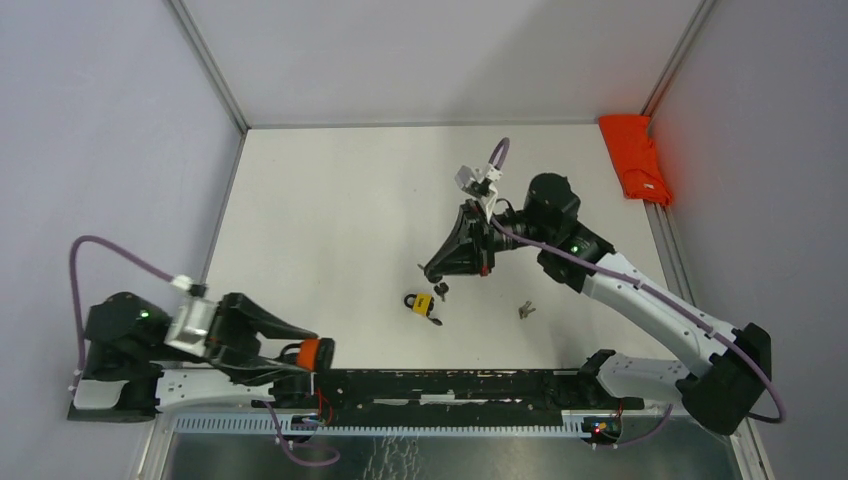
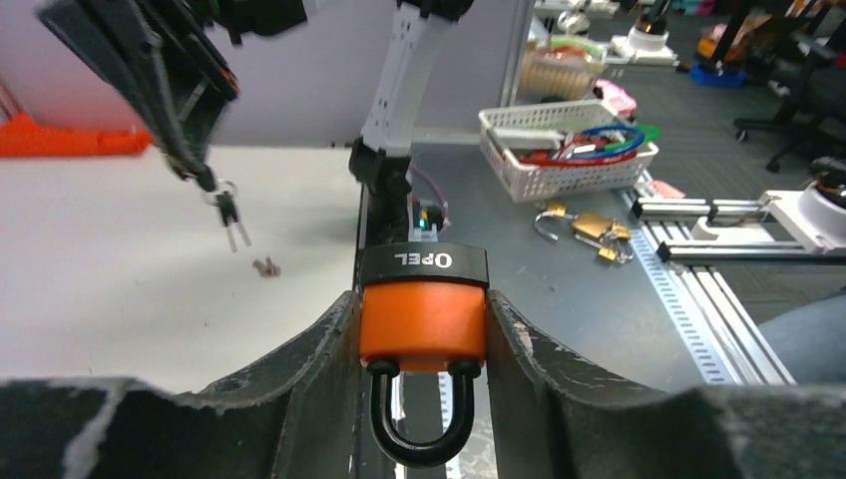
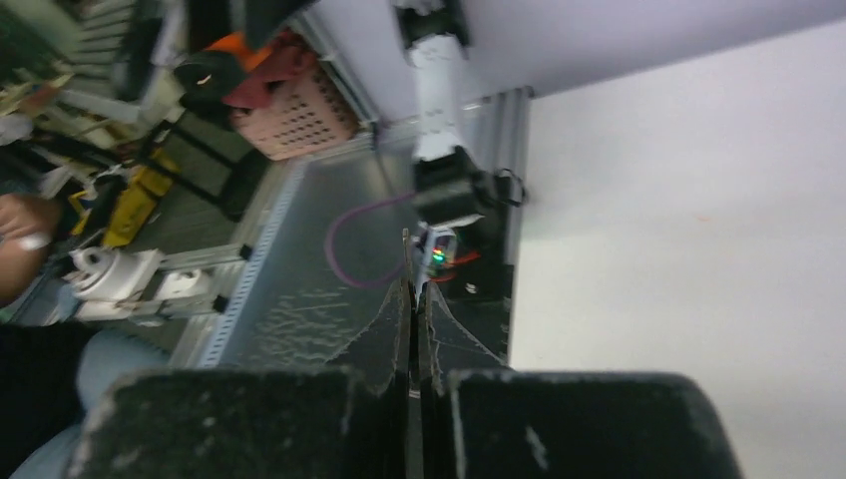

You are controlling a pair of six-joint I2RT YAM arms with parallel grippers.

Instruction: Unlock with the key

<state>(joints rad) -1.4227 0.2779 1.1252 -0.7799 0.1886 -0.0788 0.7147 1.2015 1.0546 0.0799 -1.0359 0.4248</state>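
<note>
Orange padlock [image 2: 423, 334] snug in left tool [image 2: 423, 304] (right tool [image 1: 431, 272] tight on key ring [image 2: 223, 192])

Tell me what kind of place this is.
Probably a robotics lab or workshop: a white table for tests, a basket of cables and spare padlocks on a metal bench, and cluttered workstations beyond.

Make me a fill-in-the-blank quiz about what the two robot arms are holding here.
1. The left hand grips a black-banded padlock whose body is coloured ___.
2. The right hand is shut on a metal ring of small black-headed ___, dangling above the white table.
3. Lying on the table near them is a second padlock, coloured ___.
Missing words: orange; keys; yellow.
</note>
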